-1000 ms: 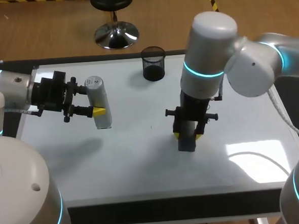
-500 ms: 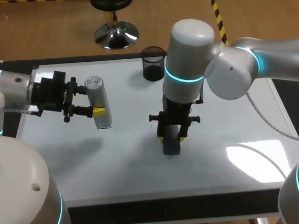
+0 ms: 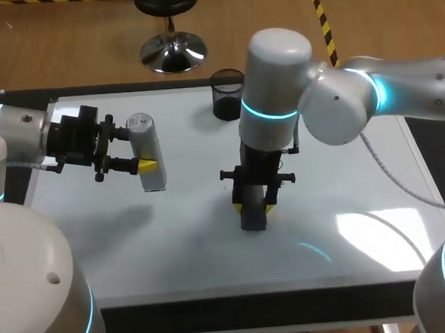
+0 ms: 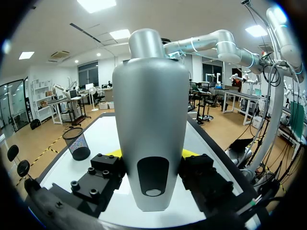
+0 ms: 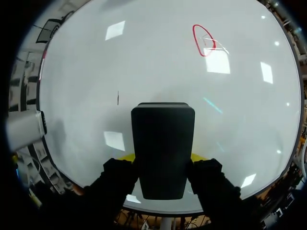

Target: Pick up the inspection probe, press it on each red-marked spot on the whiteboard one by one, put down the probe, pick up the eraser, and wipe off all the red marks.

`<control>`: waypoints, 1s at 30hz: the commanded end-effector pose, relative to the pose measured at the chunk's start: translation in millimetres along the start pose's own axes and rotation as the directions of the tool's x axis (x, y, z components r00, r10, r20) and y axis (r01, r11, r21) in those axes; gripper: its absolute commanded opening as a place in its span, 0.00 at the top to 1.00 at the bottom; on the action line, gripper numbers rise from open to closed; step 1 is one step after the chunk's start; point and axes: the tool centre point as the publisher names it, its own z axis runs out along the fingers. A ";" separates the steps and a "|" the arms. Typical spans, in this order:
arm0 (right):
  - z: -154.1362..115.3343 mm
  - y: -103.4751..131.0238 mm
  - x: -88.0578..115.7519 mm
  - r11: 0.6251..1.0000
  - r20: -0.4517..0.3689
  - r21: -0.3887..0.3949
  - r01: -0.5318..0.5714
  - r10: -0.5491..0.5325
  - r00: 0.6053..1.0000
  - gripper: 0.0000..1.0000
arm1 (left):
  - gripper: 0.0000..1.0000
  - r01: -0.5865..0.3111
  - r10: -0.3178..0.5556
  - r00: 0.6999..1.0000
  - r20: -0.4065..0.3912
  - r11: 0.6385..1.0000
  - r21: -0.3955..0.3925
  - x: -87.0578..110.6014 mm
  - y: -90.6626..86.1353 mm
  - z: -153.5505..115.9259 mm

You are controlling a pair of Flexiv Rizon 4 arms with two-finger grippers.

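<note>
Right gripper (image 3: pixel 253 203) sits further left on the white whiteboard (image 3: pixel 358 166) than a second ago; jaws pinch the black block eraser (image 3: pixel 253 217), its lower end on the board. Left gripper (image 4: pixel 150 158) unmoved; jaws clamp the silver-grey cylindrical probe (image 4: pixel 151 110) above the board's left side.

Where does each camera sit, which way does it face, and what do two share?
Head view: above, behind the robot, looking down on the whiteboard; left gripper holds probe, right gripper eraser.
Left wrist view: on the left arm, looking across the whiteboard; fingers clamp the probe.
Right wrist view: on the right arm, looking down at a red mark; fingers clamp the eraser.
Shared: head and left wrist views both show the mesh cup.
</note>
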 end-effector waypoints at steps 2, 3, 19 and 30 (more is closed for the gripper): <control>10.0 -3.2 -23.3 1.000 -0.029 -0.013 -0.004 0.004 1.000 1.00 | 1.00 -0.001 0.001 1.000 -0.001 1.000 0.001 -1.0 -0.2 0.0; 11.3 -3.4 -25.2 1.000 -0.028 -0.012 -0.001 0.001 1.000 1.00 | 1.00 -0.001 0.001 1.000 -0.001 1.000 0.001 -1.0 -0.2 0.0; 1.1 -11.0 -83.0 0.996 -0.046 -0.003 -0.093 0.093 0.995 1.00 | 1.00 -0.001 0.001 1.000 -0.001 1.000 0.001 -1.0 -0.2 0.0; -22.1 -6.8 -110.2 0.993 -0.051 -0.068 -0.102 0.098 0.994 1.00 | 1.00 -0.001 0.001 1.000 -0.001 1.000 0.001 -1.0 -0.2 0.0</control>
